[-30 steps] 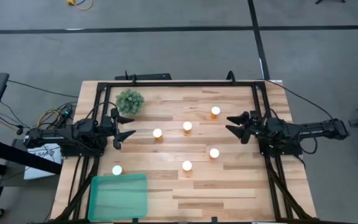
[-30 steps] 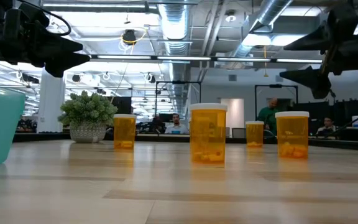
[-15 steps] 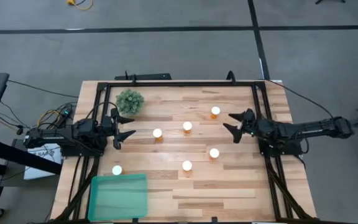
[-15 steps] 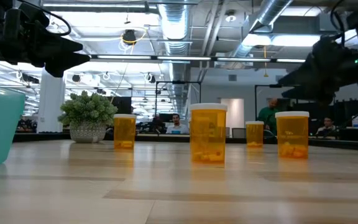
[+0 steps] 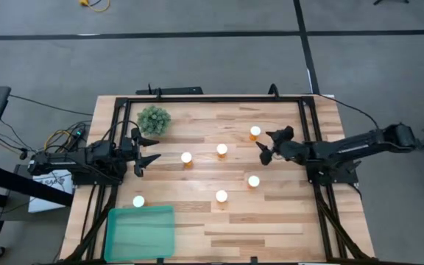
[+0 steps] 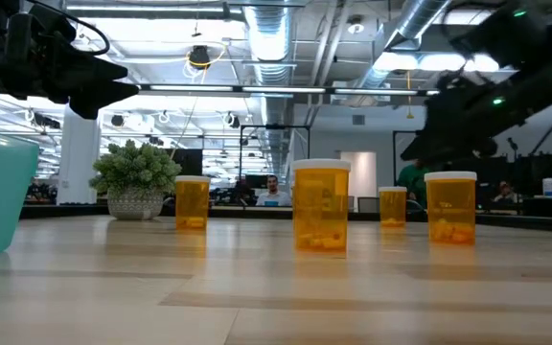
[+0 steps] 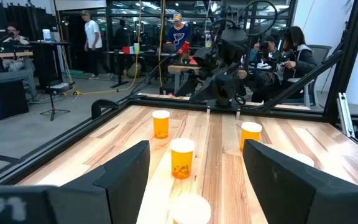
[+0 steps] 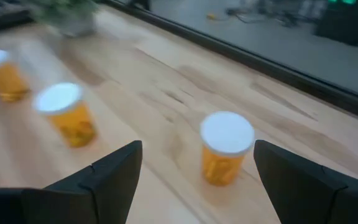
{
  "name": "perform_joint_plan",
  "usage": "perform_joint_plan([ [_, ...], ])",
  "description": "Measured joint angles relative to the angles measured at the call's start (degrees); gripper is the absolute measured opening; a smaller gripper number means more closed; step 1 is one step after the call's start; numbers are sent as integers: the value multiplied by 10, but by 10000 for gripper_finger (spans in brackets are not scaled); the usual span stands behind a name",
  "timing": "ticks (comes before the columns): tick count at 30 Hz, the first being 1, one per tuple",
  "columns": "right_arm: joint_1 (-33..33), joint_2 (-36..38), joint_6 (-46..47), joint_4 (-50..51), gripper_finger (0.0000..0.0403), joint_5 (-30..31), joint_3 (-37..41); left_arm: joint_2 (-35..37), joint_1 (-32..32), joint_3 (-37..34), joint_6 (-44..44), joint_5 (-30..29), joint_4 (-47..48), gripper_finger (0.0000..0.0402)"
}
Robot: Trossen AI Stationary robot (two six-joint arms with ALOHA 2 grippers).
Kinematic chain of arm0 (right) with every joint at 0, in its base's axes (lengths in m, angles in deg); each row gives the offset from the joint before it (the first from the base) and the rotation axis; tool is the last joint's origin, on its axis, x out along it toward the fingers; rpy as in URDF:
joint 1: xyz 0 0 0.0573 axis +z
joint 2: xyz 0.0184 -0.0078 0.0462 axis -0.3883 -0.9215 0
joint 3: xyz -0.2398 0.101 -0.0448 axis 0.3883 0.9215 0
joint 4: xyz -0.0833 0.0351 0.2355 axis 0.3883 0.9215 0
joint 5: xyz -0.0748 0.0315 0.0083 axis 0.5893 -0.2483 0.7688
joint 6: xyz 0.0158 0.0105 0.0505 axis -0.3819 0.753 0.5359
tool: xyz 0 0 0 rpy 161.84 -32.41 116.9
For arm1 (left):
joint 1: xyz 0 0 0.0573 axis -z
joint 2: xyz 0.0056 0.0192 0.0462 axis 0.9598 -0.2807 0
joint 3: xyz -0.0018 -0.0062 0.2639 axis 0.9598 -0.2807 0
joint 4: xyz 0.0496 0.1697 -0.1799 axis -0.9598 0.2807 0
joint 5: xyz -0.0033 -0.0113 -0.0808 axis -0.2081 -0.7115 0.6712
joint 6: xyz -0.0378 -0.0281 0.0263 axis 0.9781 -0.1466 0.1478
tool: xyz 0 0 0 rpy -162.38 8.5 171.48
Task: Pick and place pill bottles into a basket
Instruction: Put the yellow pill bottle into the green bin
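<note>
Six amber pill bottles with white caps stand upright on the wooden table: one at the far right (image 5: pixel 255 132), two in the middle (image 5: pixel 221 150) (image 5: pixel 187 157), two nearer (image 5: pixel 253 181) (image 5: pixel 221 196), and one (image 5: pixel 138 201) beside the teal basket (image 5: pixel 140 232) at the near left corner. My right gripper (image 5: pixel 266 147) is open and empty, just right of the far-right bottle, which its wrist view shows ahead between the fingers (image 8: pixel 226 147). My left gripper (image 5: pixel 153 149) is open and empty at the left, facing the middle bottles (image 7: pixel 182 157).
A small bushy green plant (image 5: pixel 154 119) stands at the far left. A black frame (image 5: pixel 212 99) runs around the table's edges. Bare wood lies at the near right (image 5: pixel 271 228). People and desks show in the room beyond (image 7: pixel 179 31).
My right gripper has reached toward the table's left, from the right edge to just beside the far-right bottle, staying open. The bottles and the basket have kept their places.
</note>
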Motion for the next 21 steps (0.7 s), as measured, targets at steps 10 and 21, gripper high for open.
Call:
perform_joint_plan([
  [10, -77, -188, 20, 69, 306, -4, -145, 0, 0, 0, 3, 0, 0, 249],
  [21, -112, -200, 61, 172, 391, -62, -204, 0, 0, 0, 0, 0, 0, 249],
])
